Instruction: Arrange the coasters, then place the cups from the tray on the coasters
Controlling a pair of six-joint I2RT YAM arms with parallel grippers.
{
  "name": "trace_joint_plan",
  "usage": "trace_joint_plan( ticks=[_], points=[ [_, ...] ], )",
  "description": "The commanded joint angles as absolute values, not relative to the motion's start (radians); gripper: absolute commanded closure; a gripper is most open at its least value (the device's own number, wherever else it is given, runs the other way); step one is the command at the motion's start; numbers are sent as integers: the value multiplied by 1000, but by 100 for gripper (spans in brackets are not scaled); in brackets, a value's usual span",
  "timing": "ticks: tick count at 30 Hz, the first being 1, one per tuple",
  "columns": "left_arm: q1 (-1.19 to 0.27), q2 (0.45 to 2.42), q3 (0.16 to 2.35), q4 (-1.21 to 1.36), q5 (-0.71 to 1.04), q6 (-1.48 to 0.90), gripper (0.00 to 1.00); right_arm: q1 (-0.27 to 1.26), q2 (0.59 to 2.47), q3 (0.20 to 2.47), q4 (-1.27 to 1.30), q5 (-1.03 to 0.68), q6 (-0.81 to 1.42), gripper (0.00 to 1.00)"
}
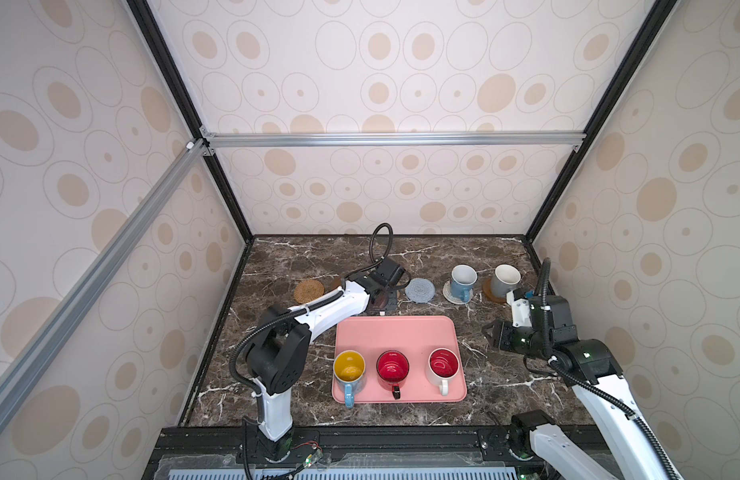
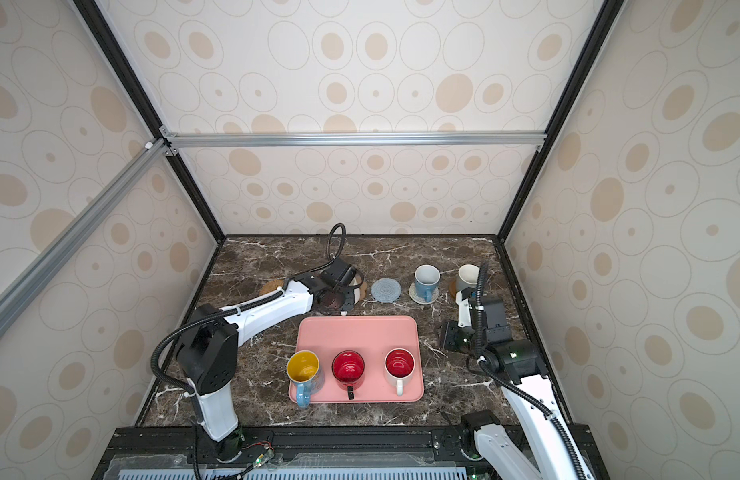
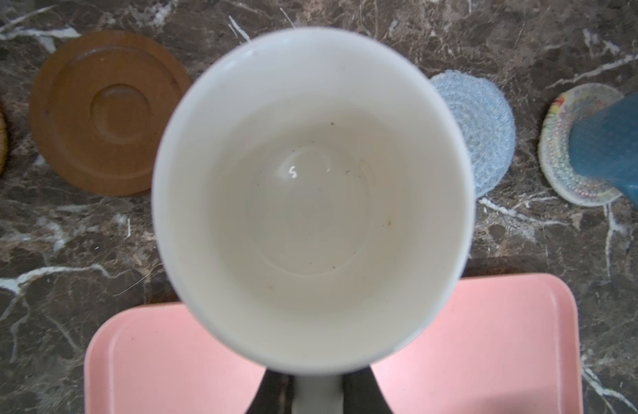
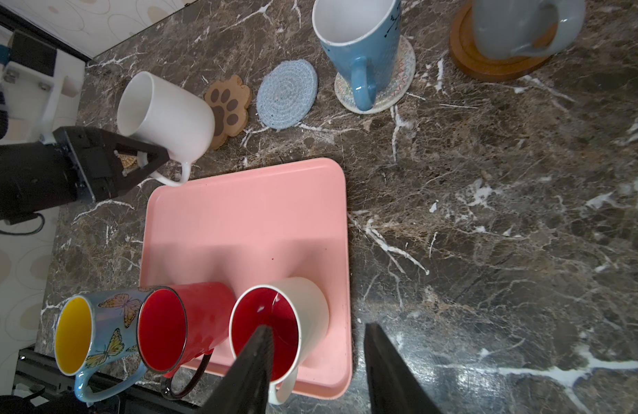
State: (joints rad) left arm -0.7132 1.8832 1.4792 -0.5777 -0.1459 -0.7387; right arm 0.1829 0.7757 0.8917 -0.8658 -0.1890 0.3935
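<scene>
Right wrist: left jaws clamped on white cup, right jaws apart.

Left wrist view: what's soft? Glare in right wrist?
Left wrist: the white cup has a soft rim and a small highlight inside; the wooden coaster beyond is sharper. Right wrist: the right tool is a blurred dark foreground; sheen on the table beside it.

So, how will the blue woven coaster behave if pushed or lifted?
The blue woven coaster looks like coiled cord, so probably soft and bendy. It lies thin and flat on the glossy marble table, so it likely slides easily but resists pinching.
</scene>
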Motion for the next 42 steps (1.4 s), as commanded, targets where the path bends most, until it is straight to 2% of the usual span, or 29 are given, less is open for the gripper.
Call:
trace_joint_plan(
  ticks=[1, 17, 28, 42],
  points=[
    [-738, 1915, 1597, -584, -196, -764, 87, 178, 767, 884, -894, -206, 370, 55],
    [-774, 2186, 1981, -719, -209, -771, 87, 178, 720, 890, -953, -210, 329, 54],
    [-821, 2422, 2384, -888, -213, -805, 87, 178, 693, 883, -973, -216, 305, 54],
    [-834, 2456, 2391, -890, -218, -844, 86, 178, 672, 870, -982, -221, 301, 53]
  ],
)
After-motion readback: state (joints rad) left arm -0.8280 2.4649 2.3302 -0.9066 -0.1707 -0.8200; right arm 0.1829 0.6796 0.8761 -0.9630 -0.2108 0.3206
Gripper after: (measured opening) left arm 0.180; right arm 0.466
